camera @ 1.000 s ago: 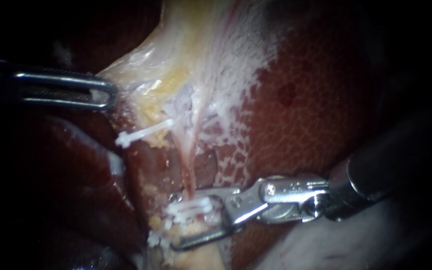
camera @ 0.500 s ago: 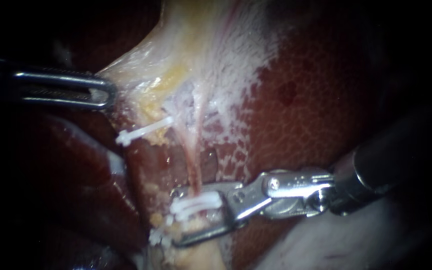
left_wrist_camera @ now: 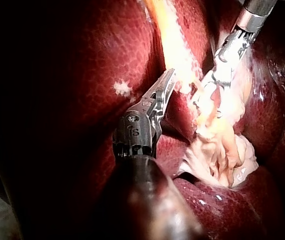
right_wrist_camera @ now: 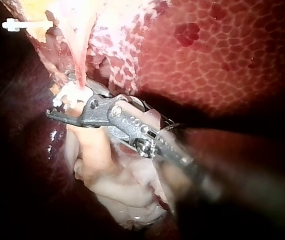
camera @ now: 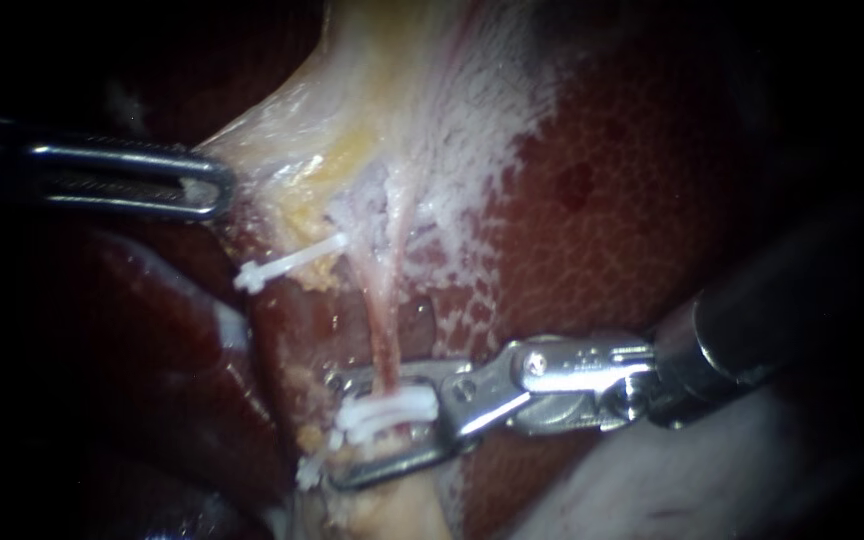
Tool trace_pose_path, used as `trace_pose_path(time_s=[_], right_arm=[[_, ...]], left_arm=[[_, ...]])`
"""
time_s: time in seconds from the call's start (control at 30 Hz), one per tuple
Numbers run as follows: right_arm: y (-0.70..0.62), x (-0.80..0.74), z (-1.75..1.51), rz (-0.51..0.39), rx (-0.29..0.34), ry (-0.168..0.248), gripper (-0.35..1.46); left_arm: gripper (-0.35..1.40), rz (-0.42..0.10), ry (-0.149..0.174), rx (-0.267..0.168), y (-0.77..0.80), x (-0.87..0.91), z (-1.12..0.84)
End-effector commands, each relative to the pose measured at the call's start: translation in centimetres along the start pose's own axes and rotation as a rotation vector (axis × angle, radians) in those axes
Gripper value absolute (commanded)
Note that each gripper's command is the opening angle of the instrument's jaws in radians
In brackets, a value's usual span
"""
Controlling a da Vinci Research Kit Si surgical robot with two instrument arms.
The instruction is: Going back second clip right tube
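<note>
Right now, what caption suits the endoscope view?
Open jaws of the right instrument straddle the clips on a tube; left instrument grips pale tissue.

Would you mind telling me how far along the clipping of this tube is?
Done: two white clips sit across the tube. In hand: the right instrument, jaws open, straddles those clips, while the left instrument grips pale tissue aside. Left: backing the right instrument clear of the tube.

The mottled liver (camera: 632, 230) is lying behind my right instrument (camera: 338, 430). Pale yellowish tissue (camera: 352, 150) is spreading well beyond its jaws, and two white clips are sitting between.
</note>
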Motion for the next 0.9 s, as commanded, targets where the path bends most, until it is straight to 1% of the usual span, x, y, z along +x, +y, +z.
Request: trace_pose_path(time_s=[0.03,0.2,0.3,0.43,0.73,0.83,0.9], right_arm=[[0.0,0.01,-0.03,0.0,0.001,0.0,0.6],[0.05,0.02,-0.16,0.003,0.007,0.002,0.6],[0.1,0.02,-0.27,0.005,-0.004,0.005,0.6],[0.12,0.03,-0.4,0.009,-0.012,0.008,0.6],[0.06,0.1,-0.65,0.015,-0.032,0.014,0.6],[0.03,0.1,-0.77,0.017,-0.049,0.018,0.6],[0.01,0.12,-0.86,0.002,-0.06,0.02,0.6]], left_arm=[[-0.35,0.0,-0.001,0.0,0.0,0.0,0.0],[-0.35,0.0,-0.001,-0.001,0.0,0.0,0.0],[-0.35,0.0,-0.001,-0.001,-0.01,0.01,0.0],[-0.35,0.0,-0.001,-0.002,-0.03,0.01,-0.01],[-0.35,0.0,-0.002,-0.004,-0.04,0.03,0.01],[-0.35,0.0,-0.002,-0.004,-0.05,0.03,0.01],[-0.35,0.001,-0.002,-0.005,-0.05,0.03,0.01]])
